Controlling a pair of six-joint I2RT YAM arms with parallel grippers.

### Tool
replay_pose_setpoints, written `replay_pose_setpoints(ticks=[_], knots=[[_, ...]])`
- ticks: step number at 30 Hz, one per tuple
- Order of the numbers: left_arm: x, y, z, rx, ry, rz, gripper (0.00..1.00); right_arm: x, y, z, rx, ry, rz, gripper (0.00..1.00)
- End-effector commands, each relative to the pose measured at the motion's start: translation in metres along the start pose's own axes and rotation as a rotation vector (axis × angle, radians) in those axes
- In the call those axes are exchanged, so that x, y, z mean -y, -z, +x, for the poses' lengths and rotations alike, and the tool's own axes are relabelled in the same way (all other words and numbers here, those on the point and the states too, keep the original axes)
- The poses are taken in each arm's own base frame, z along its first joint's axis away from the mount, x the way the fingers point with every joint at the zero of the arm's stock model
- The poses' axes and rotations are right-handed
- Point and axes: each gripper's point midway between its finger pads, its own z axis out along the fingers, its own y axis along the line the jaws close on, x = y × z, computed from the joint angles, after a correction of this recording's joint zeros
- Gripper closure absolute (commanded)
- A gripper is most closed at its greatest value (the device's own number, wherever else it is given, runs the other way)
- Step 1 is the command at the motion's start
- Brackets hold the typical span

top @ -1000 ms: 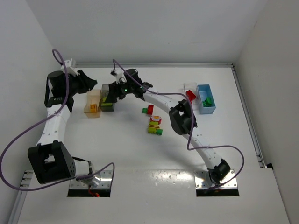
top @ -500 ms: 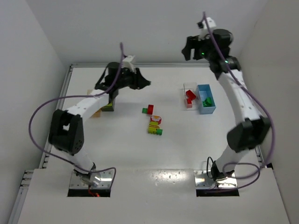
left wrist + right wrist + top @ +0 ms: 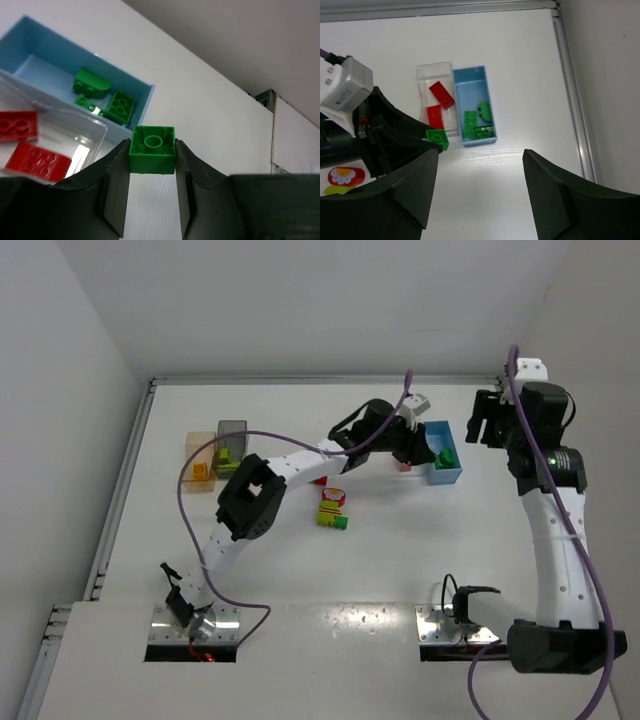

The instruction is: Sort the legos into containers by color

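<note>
Clamped in the jaws of the left gripper (image 3: 151,159), drawn in narrow on its two sides: one green brick (image 3: 152,149), hollow underside toward the wrist camera, carried off the table (image 3: 210,130). Hanging just off the near corner of the light blue bin (image 3: 146,95), beside the end of the clear bin (image 3: 95,131), not yet over either. Already in the blue bin, other green bricks (image 3: 120,106); in the clear one, two red bricks (image 3: 37,160). Judged mid-delivery: the carry to the matching bin nearly done, the drop not yet made. Next, probably a short sideways shift to bring the brick inside the blue rim, then a release; from here, easy to miss into the clear bin or onto the table. Farther out, jaws of the right gripper (image 3: 482,170) spread wide with nothing between, hovering high above the same two bins. Close together on the left side, the orange bin (image 3: 198,468) and dark grey bin (image 3: 232,432); near mid-table, a multicoloured cluster (image 3: 332,510) waiting to be sorted.
</note>
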Motion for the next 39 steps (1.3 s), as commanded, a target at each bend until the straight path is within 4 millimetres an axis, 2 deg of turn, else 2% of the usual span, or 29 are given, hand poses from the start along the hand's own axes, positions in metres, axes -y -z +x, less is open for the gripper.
replay_pose_setpoints(ticks=[1, 2, 3, 4, 5, 7, 11, 13, 14, 15, 18, 19, 22, 25, 27, 28, 29, 30, 31, 32, 33, 34, 35, 36, 37, 38, 39], knots=[[0.024, -0.024, -0.020, 0.082, -0.053, 0.083, 0.82, 0.024, 0.034, -0.004, 0.019, -0.046, 0.105, 0.31], [0.030, -0.030, -0.026, 0.098, -0.066, 0.099, 0.82, 0.029, 0.041, -0.008, 0.034, -0.044, 0.117, 0.31], [0.027, -0.039, -0.027, 0.114, -0.074, 0.104, 0.81, 0.032, 0.047, -0.008, 0.040, -0.050, 0.121, 0.31], [0.027, -0.039, -0.030, 0.123, -0.079, 0.108, 0.81, 0.032, 0.047, -0.004, 0.026, -0.049, 0.121, 0.31], [0.029, -0.048, -0.025, 0.123, -0.082, 0.117, 0.79, 0.033, 0.051, -0.006, 0.036, -0.055, 0.119, 0.31], [0.025, -0.053, -0.027, 0.148, -0.093, 0.117, 0.75, 0.035, 0.051, 0.000, 0.015, -0.068, 0.108, 0.31], [0.016, -0.067, -0.019, 0.143, -0.081, 0.116, 0.69, 0.038, 0.054, -0.001, 0.017, -0.097, 0.090, 0.31], [0.008, -0.073, -0.015, 0.149, -0.087, 0.095, 0.62, 0.039, 0.055, -0.004, 0.027, -0.112, 0.087, 0.31], [0.005, -0.075, -0.010, 0.141, -0.083, 0.092, 0.58, 0.040, 0.056, -0.004, 0.027, -0.116, 0.083, 0.31], [0.004, -0.076, -0.017, 0.160, -0.100, 0.085, 0.57, 0.040, 0.056, -0.004, 0.027, -0.116, 0.083, 0.31], [-0.005, -0.082, -0.012, 0.166, -0.109, 0.065, 0.48, 0.039, 0.054, -0.001, 0.019, -0.126, 0.060, 0.31], [-0.006, -0.082, -0.017, 0.181, -0.111, 0.050, 0.42, 0.036, 0.054, -0.001, 0.020, -0.125, 0.044, 0.31], [-0.011, -0.085, -0.019, 0.202, -0.127, 0.032, 0.30, 0.031, 0.052, 0.000, 0.019, -0.125, 0.017, 0.31], [-0.020, -0.079, -0.037, 0.251, -0.128, 0.021, 0.28, 0.026, 0.046, 0.008, -0.008, -0.129, -0.014, 0.31], [-0.009, -0.072, -0.058, 0.290, -0.134, 0.037, 0.27, 0.020, 0.041, 0.013, -0.028, -0.124, -0.056, 0.31], [-0.009, -0.066, -0.069, 0.307, -0.140, 0.033, 0.25, 0.018, 0.037, 0.014, -0.039, -0.117, -0.072, 0.31], [0.006, -0.054, -0.095, 0.346, -0.166, 0.045, 0.23, 0.015, 0.035, 0.016, -0.047, -0.119, -0.089, 0.31], [0.009, -0.049, -0.100, 0.334, -0.194, 0.035, 0.23, 0.004, 0.028, 0.025, -0.086, -0.091, -0.149, 0.31], [0.020, -0.039, -0.116, 0.348, -0.200, 0.040, 0.23, -0.001, 0.025, 0.027, -0.096, -0.080, -0.185, 0.31], [0.013, -0.030, -0.116, 0.327, -0.230, 0.015, 0.22, -0.005, 0.022, 0.032, -0.119, -0.069, -0.215, 0.31], [0.032, -0.002, -0.149, 0.365, -0.259, 0.014, 0.12, -0.010, 0.019, 0.038, -0.146, -0.046, -0.260, 0.31], [0.013, 0.009, -0.137, 0.306, -0.235, -0.031, 0.06, -0.011, 0.007, 0.046, -0.184, -0.041, -0.282, 0.33], [0.010, 0.023, -0.143, 0.292, -0.224, -0.053, 0.00, -0.017, 0.004, 0.053, -0.215, -0.038, -0.325, 0.34], [0.003, 0.038, -0.147, 0.275, -0.220, -0.080, 0.00, -0.019, 0.001, 0.048, -0.209, -0.021, -0.348, 0.34], [0.009, 0.066, -0.156, 0.240, -0.213, -0.091, 0.00, -0.021, -0.007, 0.054, -0.242, -0.006, -0.379, 0.34], [0.005, 0.083, -0.159, 0.225, -0.200, -0.108, 0.00, -0.024, -0.011, 0.058, -0.256, -0.005, -0.403, 0.35], [-0.029, 0.104, -0.141, 0.175, -0.166, -0.177, 0.00, -0.031, -0.015, 0.055, -0.252, 0.000, -0.437, 0.35]])
